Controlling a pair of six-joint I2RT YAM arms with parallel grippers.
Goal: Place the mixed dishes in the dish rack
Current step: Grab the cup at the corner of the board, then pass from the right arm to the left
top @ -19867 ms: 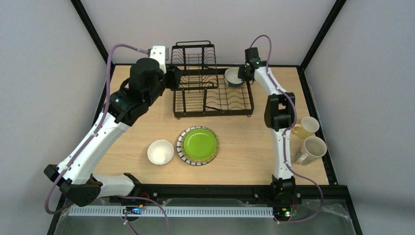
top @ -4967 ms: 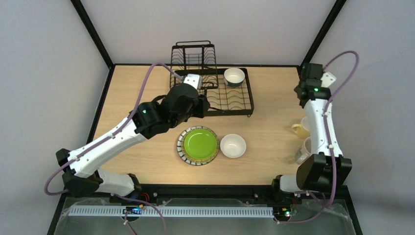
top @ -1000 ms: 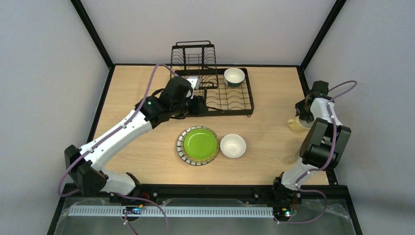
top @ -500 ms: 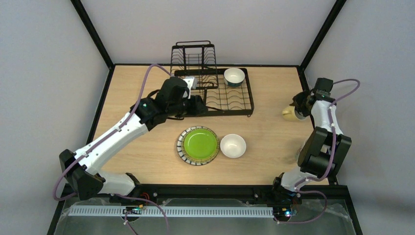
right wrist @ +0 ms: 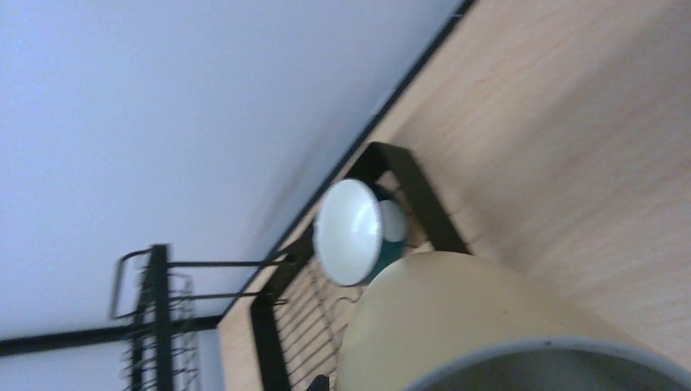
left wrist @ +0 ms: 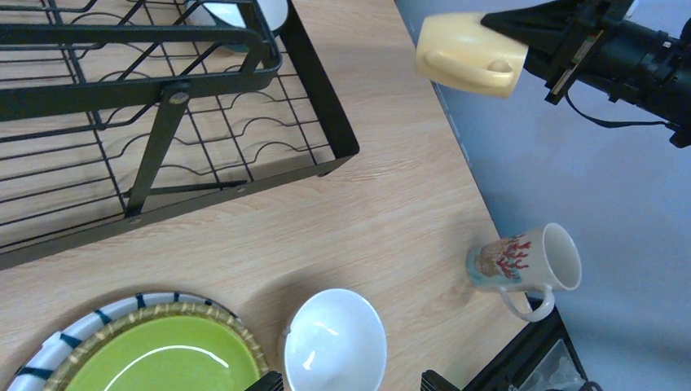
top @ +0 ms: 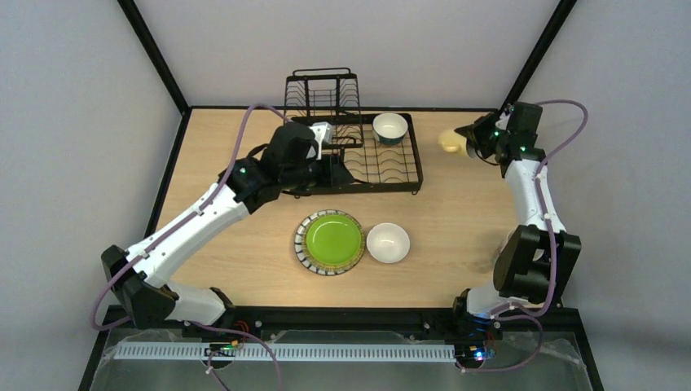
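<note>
The right end effector (left wrist: 528, 39) pinches the rim of the yellow mug (left wrist: 466, 54) and holds it in the air, tipped on its side with its base pointing toward the rack (top: 376, 188). The mug hangs over the far right part of the tabletop (top: 456, 212), just beside the rack's right edge and apart from it. In the right wrist view the mug fills the lower frame, so its fingers cannot be seen there. The blue bowl (top: 390, 128) sits upright in the far right corner of the rack's flat tray, its white inside showing. The raised tier (top: 322, 94) stands at the rack's far left. The left end effector (left wrist: 349, 381) hovers over the near left part of the rack, its fingers spread wide and holding nothing. On the tabletop in front of the rack lies a green plate stacked on a larger plate with a striped rim. The white bowl (top: 388, 243) stands upright just beside the plates on their right. In the left wrist view the cream mug (left wrist: 525, 265), with a red pattern on its side, stands upright near the tabletop's right edge, well apart from the rack.
</note>
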